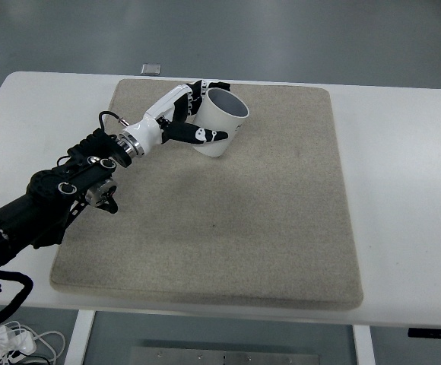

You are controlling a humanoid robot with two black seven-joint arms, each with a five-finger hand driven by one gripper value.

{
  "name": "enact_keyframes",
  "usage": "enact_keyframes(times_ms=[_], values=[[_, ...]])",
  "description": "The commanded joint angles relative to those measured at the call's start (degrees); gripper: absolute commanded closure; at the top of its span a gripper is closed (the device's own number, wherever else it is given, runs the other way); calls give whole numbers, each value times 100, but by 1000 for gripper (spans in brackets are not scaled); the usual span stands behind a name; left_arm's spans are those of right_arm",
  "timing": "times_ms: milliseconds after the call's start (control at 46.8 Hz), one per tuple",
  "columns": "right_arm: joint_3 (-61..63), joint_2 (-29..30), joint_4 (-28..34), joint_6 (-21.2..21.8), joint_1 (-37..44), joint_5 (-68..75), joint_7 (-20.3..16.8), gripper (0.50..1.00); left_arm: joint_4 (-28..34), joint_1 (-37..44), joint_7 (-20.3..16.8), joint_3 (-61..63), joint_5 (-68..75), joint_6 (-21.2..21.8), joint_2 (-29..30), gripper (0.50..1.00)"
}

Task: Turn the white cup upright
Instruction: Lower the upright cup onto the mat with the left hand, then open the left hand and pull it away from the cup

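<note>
We are looking down on a white table (403,198) carrying a large beige mat (228,220) that covers most of its top. Our left arm (61,194) is reaching in from the lower left edge across the mat's far left part. Our left hand (181,114) is wrapping its fingers (205,136) around the white cup (220,122), which is sitting tilted near the mat's far edge, its open mouth facing up and away. A small grey object (151,69) is lying just beyond the mat.
</note>
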Motion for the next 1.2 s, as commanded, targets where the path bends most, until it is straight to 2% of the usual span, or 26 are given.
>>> enact_keyframes(times_ms=[0, 107, 171, 235, 256, 299, 321, 427, 726, 1175], values=[[-4, 0, 0, 0, 1, 1, -7, 548, -1, 37, 1, 2, -17, 31, -10, 917], [4, 0, 0, 0, 1, 1, 2, 548, -1, 125, 1, -7, -34, 40, -46, 868], [-4, 0, 0, 0, 1, 1, 2, 548, 8, 152, 1, -7, -61, 49, -46, 797], [4, 0, 0, 0, 1, 1, 2, 548, 8, 222, 1, 10, -61, 49, -37, 750], [-4, 0, 0, 0, 1, 1, 2, 548, 8, 240, 1, 19, -52, 49, -37, 718], [-4, 0, 0, 0, 1, 1, 2, 548, 8, 257, 1, -7, -61, 49, -37, 609], [4, 0, 0, 0, 1, 1, 2, 548, 8, 266, 1, -7, -69, 49, -37, 583], [-4, 0, 0, 0, 1, 1, 2, 548, 8, 275, 1, -34, -70, 49, -28, 544], [4, 0, 0, 0, 1, 1, 2, 548, -36, 284, 1, 19, -26, 5, 77, 508], [4, 0, 0, 0, 1, 1, 2, 548, -466, 284, 1, -209, -96, -144, 517, 506]])
